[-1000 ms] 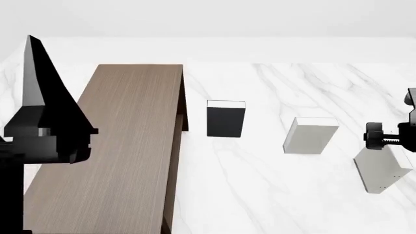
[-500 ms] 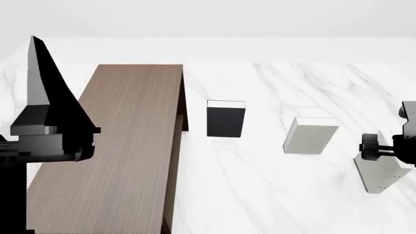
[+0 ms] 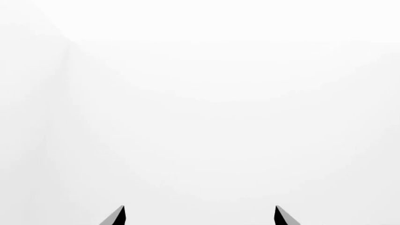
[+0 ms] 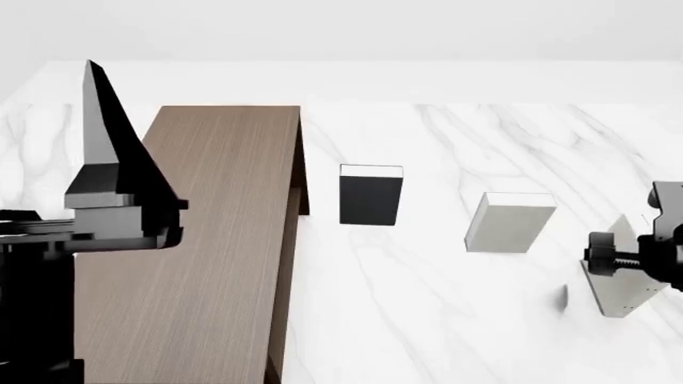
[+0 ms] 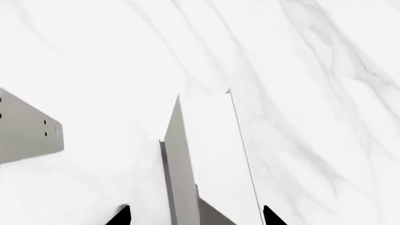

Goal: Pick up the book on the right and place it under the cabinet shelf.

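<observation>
Both arms are matte black, the left gripper (image 4: 101,152) with tapering pointed fingers (image 3: 116,216), the right gripper (image 4: 641,260) the same.

A white marble tabletop (image 4: 449,320) with faint grey veins fills most of the head view. Beyond its far edge stands a plain, pale wall (image 4: 353,32), nearly white and unmarked. The light is soft and even, leaving short, faint shadows on the marble. In the right wrist view the marble's grey veins run in long diagonal streaks.
</observation>
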### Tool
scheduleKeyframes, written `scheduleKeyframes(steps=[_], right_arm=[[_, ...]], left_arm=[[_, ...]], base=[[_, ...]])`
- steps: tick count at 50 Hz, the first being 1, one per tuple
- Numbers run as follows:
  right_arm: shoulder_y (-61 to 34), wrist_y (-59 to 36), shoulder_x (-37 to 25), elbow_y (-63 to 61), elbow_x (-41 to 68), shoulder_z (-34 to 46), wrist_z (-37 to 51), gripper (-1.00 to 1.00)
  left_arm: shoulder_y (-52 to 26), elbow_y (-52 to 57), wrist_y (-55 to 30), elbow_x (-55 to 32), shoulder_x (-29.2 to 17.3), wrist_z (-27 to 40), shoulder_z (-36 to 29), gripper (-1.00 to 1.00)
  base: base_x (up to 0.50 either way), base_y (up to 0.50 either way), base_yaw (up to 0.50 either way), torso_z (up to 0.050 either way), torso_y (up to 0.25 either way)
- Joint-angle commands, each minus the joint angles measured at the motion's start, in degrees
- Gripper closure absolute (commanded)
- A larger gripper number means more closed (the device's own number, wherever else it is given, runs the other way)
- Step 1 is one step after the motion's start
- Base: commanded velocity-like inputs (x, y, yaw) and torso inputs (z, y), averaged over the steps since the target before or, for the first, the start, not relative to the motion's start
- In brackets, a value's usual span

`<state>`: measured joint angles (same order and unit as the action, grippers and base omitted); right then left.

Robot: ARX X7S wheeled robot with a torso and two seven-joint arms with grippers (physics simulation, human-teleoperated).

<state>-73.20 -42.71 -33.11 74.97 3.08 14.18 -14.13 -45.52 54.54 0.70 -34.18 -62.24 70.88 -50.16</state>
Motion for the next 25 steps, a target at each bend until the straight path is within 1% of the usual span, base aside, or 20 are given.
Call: scheduleKeyframes(steps=[1,16,17,21,25], right_arm=[[1.23,-0.08,0.66,0.01,-2.54,-3.20,0.52,-1.00],[1.99,-0.30,0.61,0.01,-2.96,-4.62,2.93,-1.00],[2.14,0.32,0.74,0.01,-3.23,-4.32,3.33,1.00],[1.96,1.62,1.08,0.01,-4.15,-2.06,4.35,1.00],[1.44,1.79,0.87,0.01,-3.78,-1.41,5.26,1.00]], left_arm=[[-1.25,-0.46,-2.26,-0.28,1.43,-0.06,-0.14,-1.00],[-1.95,-0.18,-4.21,-0.66,2.08,0.26,-0.23,-1.00],[-2.04,-0.19,-4.35,-0.72,2.14,0.27,-0.22,-1.00],[-2.25,-0.10,-4.74,-0.92,2.20,0.38,-0.14,-1.00],[-2.31,-0.15,-4.78,-1.16,2.10,0.41,0.01,-1.00]], base=[[0.00,0.00,0.00,0.000,0.000],[0.00,0.00,0.00,0.000,0.000],[0.00,0.00,0.00,0.000,0.000],[0.00,0.00,0.00,0.000,0.000],[0.00,0.00,0.00,0.000,0.000]])
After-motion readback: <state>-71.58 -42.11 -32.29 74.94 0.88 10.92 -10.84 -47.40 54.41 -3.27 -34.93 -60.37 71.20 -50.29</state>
